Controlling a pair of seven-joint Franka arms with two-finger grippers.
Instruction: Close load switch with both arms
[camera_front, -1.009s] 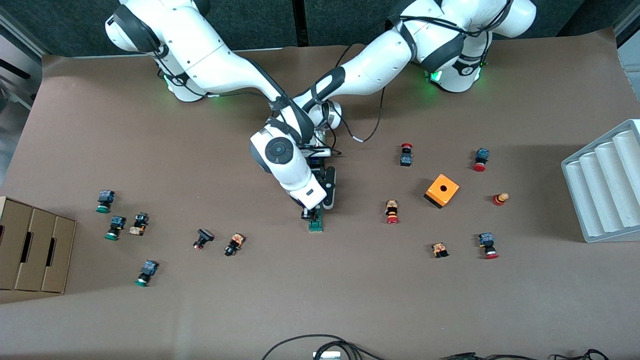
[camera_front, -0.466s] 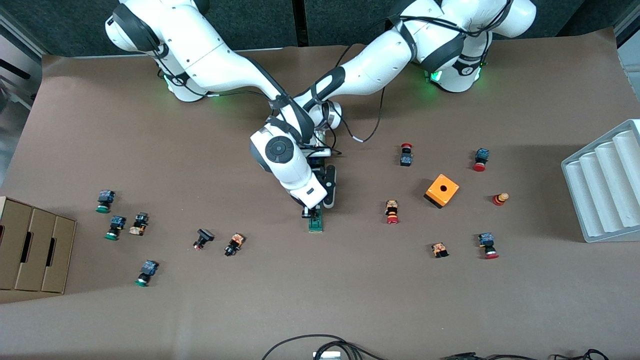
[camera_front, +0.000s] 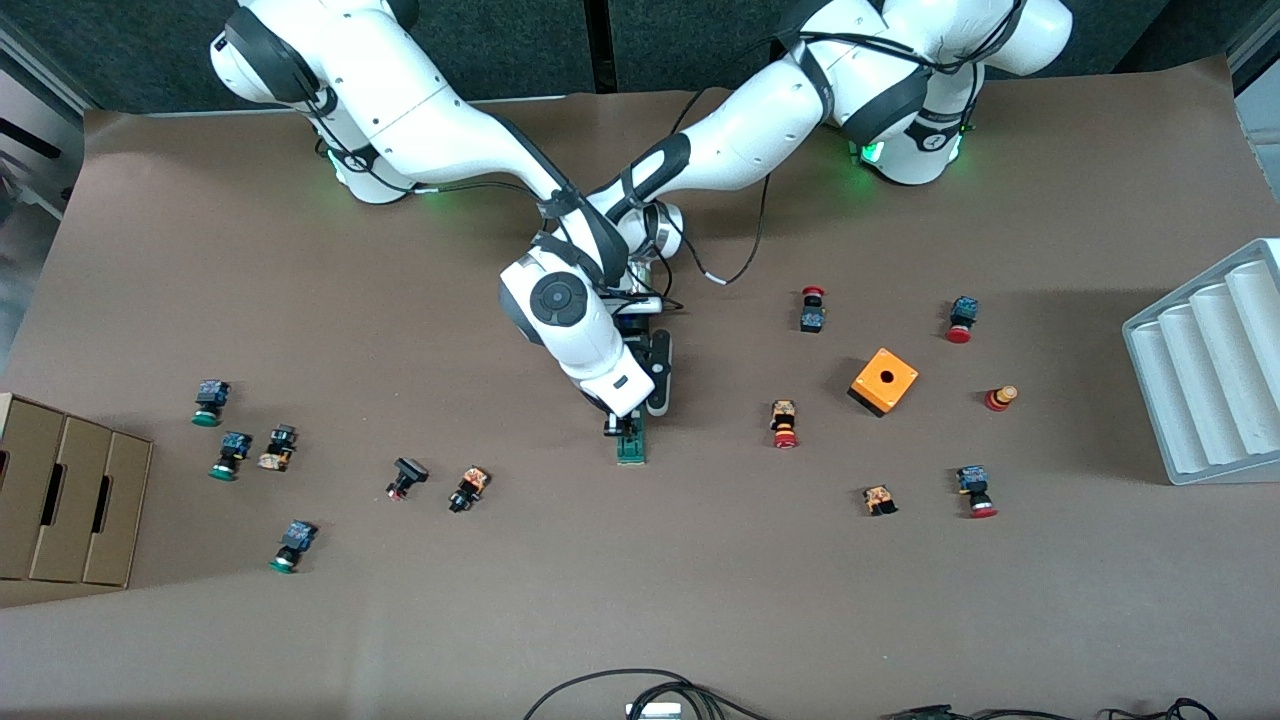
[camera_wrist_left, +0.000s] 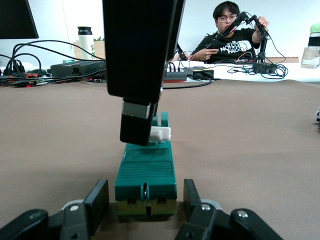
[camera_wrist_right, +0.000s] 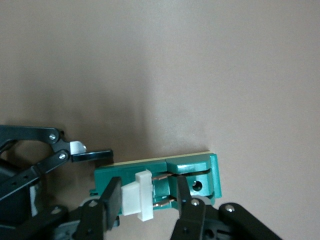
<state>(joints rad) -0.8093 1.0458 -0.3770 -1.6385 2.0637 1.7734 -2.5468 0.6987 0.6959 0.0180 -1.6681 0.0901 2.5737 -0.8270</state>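
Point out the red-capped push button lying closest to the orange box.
The red-capped push button beside the orange box, toward the right arm's end; the other red-capped ones lie farther off.

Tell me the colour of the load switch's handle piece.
White, on the green load switch; the right wrist view shows it best.

Both arms are chunky glossy white shells with black bands at the joints — the right arm (camera_front: 400, 110) has a round grey-black cap with a little centre dot on its wrist housing, plus tiny dark screw dots along the casing. Thin black cables loop off the left arm (camera_front: 790, 130), and green lights glow at both bases. Gripper fingers (camera_wrist_right: 192, 212) are matte black linkages with silver pivot screws.
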